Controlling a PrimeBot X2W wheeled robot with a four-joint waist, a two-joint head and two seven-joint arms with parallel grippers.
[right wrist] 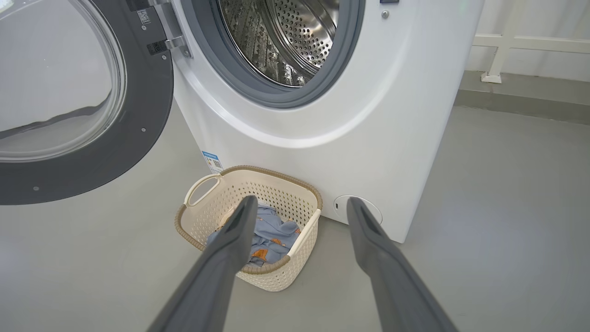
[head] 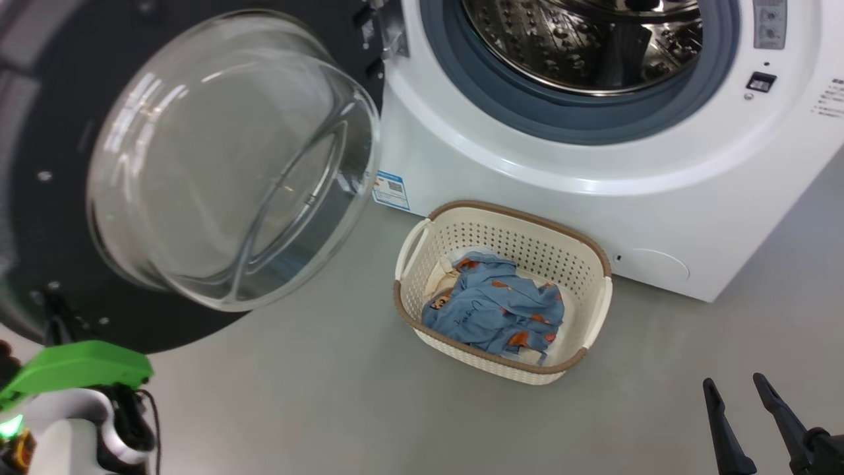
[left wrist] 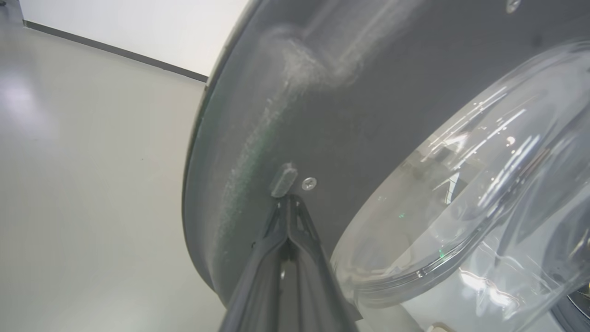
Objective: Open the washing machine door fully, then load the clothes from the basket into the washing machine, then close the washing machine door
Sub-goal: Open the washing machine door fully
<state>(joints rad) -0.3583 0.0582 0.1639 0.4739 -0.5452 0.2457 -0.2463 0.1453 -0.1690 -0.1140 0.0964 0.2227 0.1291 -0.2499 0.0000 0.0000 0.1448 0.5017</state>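
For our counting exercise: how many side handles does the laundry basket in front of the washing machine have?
2. The left handle sits on the basket's side nearer the open door; the right handle is on the opposite side. None seem hidden.

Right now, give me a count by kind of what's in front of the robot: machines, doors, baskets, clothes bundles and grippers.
washing machine: 1
washing machine door: 1
basket: 1
clothes bundle: 1
grippers: 2 (left gripper, right gripper)
total: 6
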